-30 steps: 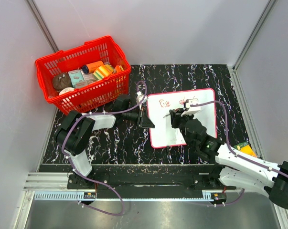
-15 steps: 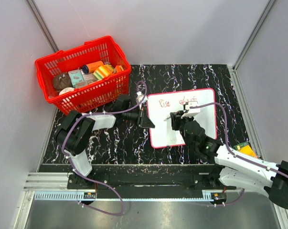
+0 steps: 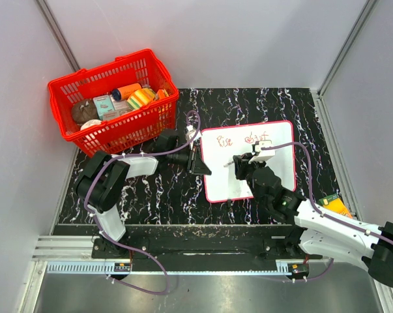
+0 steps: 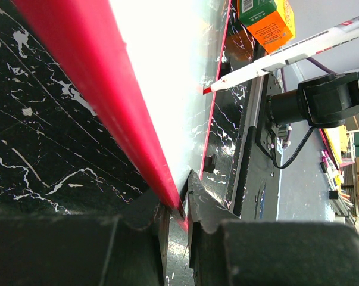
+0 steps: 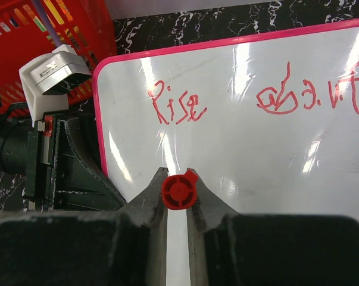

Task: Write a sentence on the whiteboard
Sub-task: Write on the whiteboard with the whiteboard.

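The whiteboard [image 3: 274, 169] is propped at a slant over the black marbled table, white with a red-pink edge. Red handwritten words [image 3: 247, 139] run along its far part; in the right wrist view [image 5: 256, 98] they form one line. My left gripper [image 3: 200, 162] is shut on the board's left edge [image 4: 131, 125]. My right gripper [image 3: 238, 163] is shut on a red-ended marker [image 5: 179, 192] held over the board's left middle, below the writing. The marker's white barrel also shows in the left wrist view [image 4: 298, 50].
A red basket [image 3: 85, 140] with several items stands at the far left. A small orange and green box [image 3: 334, 203] lies at the table's right near edge. Grey walls close in the table on three sides.
My right gripper with the marker has shifted slightly down over the board. More red strokes show at the right end of the writing. The left arm has not moved.
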You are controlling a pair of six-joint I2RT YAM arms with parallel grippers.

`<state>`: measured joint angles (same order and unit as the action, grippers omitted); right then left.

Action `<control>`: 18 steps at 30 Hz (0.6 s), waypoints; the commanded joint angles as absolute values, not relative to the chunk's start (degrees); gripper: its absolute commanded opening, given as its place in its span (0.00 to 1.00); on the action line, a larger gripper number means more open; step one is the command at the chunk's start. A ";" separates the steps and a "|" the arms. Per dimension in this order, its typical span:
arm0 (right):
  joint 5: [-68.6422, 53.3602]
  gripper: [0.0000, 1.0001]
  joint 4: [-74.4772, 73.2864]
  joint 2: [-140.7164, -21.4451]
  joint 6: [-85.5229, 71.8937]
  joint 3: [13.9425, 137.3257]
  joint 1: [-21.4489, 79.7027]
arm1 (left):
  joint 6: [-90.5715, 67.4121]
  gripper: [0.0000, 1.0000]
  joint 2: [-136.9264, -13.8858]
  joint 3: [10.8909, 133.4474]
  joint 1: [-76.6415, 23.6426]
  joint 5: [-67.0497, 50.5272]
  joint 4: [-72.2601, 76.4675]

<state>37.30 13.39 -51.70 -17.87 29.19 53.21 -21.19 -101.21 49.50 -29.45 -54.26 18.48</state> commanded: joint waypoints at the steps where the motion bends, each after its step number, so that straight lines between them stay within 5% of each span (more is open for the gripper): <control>1: 37.62 0.00 11.16 -51.15 -18.28 28.48 53.61 | -15.38 0.00 -101.43 49.57 -31.38 -50.01 15.12; 18: 35.68 0.00 9.40 -51.85 -17.58 29.18 53.61 | -15.38 0.00 -101.69 49.75 -31.55 -50.10 15.12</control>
